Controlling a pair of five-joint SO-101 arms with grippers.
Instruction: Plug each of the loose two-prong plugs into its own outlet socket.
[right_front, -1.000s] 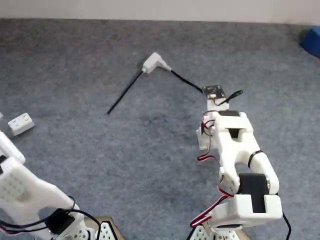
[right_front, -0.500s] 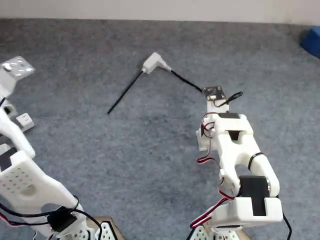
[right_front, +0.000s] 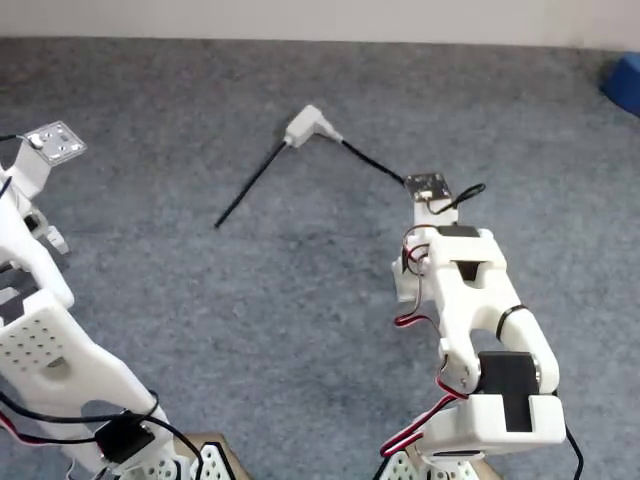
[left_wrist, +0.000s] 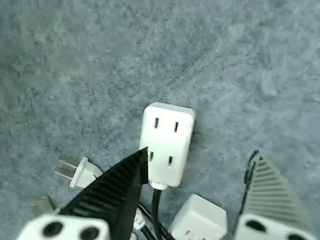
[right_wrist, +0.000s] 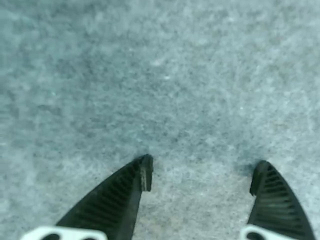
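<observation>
Your outlet (left_wrist: 166, 145) lies flat on the carpet (left_wrist: 240, 60), a white block with two pairs of slots facing up, both pairs unfilled. A black cord (left_wrist: 156, 210) leaves its end toward the left arm. Just beside it, not touching, a loose plug (left_wrist: 75, 171) lies on its side with two metal prongs pointing away from the outlet. On the other side of the cord sits a second white piece (left_wrist: 200, 220); you cannot tell from here what it is.

Your left gripper (left_wrist: 199, 155) hangs over the outlet with its fingers spread wide and nothing between them. One black fingertip overlaps the outlet's edge in the wrist view; whether it touches, you cannot tell.

In the high view an angled white plug (right_front: 310, 127) lies far out in the middle of the carpet, well apart from the left arm. Black cable runs from it both ways, one stretch toward the right arm's wrist.

Your right gripper (right_wrist: 202, 167) is also spread apart, holding nothing, over bare carpet.

A blue thing (right_front: 625, 80) sits at the far right edge.
</observation>
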